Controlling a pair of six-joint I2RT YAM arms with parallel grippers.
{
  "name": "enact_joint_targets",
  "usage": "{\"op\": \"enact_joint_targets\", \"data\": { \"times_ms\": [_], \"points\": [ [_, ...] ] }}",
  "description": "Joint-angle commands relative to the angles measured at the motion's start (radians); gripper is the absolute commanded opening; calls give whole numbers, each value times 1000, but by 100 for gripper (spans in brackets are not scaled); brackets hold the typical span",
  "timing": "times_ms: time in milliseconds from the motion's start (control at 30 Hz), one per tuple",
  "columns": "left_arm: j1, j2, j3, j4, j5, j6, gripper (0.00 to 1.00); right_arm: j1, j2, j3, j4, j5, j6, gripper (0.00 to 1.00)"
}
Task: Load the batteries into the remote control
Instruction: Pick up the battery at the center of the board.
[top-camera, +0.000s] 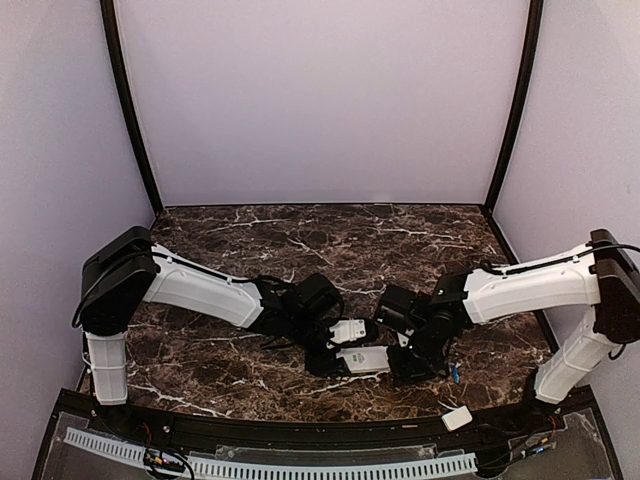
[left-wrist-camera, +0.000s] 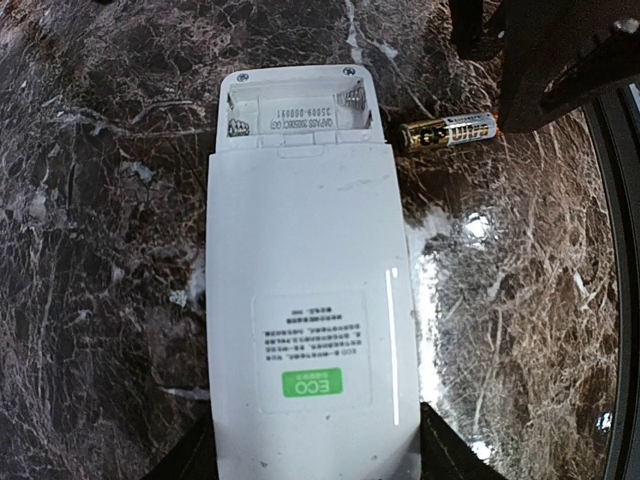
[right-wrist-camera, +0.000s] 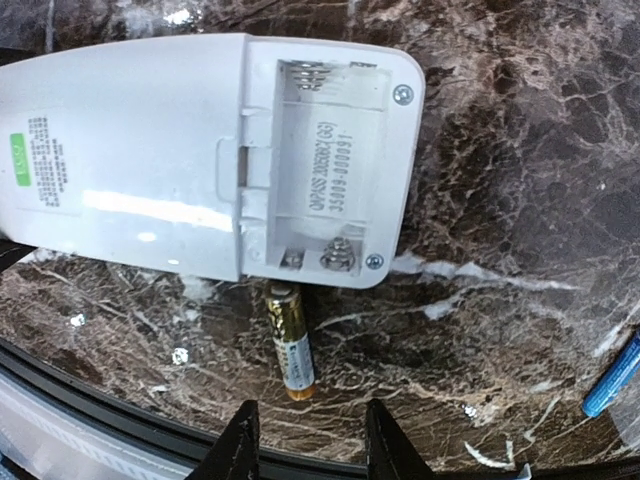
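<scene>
**Left wrist view: white remote clamped, its battery bay uncovered**

The dark brown marble-patterned table (top-camera: 300, 240), veined in white, carries everything. The white-and-black left arm (top-camera: 200, 290) and right arm (top-camera: 530, 285) reach inward and meet near its front middle.

The small white oblong plastic remote control (left-wrist-camera: 300, 250) lies flat on the table between them, back side up. The left gripper (left-wrist-camera: 315, 455) is clamped on its label end, with a dark finger pressed against each long edge. At the other end the battery compartment (left-wrist-camera: 295, 110) stands uncovered, its contact springs showing and no cell inside.

A green patch (left-wrist-camera: 311, 382) on the remote's back reads "ECO" in white letters. The block of fine print beside it is too small to read. Two lines of letters and digits are printed inside the compartment, but they are not clear enough to read.

The right gripper (right-wrist-camera: 310, 415) hovers just beside the compartment end, its fingers apart with nothing between them.

A small plain white cover piece (top-camera: 457, 418) rests at the table's front edge, near the right arm's base.

A gold-and-white cylindrical battery (right-wrist-camera: 290, 340) lies on the marble just ahead of the right gripper's gap. One end lies just beside the remote's edge at the compartment, and its printing is illegible. A blue cylindrical battery (right-wrist-camera: 612, 375) lies well apart from the remote and is cut off by the frame edge.
</scene>
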Motion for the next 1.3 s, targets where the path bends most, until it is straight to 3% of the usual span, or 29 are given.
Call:
{"op": "enact_joint_targets", "data": {
  "times_ms": [0,300,467,667,933,1067,1267],
  "points": [
    [-6,76,-33,-147,2,-12,2,26,42,-22,60,45,34,30],
    [-5,79,-33,-146,2,-12,2,61,115,-19,78,58,47,23],
    [-4,79,-32,-148,1,-13,2,71,163,-20,48,69,72,0],
    [-5,81,-31,-148,2,-14,2,68,134,24,-21,78,51,0],
    [-5,82,-28,-150,3,-14,2,45,94,149,-144,-151,-134,0],
    [-5,84,-30,-148,2,-14,2,-35,55,131,-160,-280,-195,0],
    [-5,85,-30,-148,1,-15,2,-172,68,167,-197,-258,-292,0]
  ]
}}
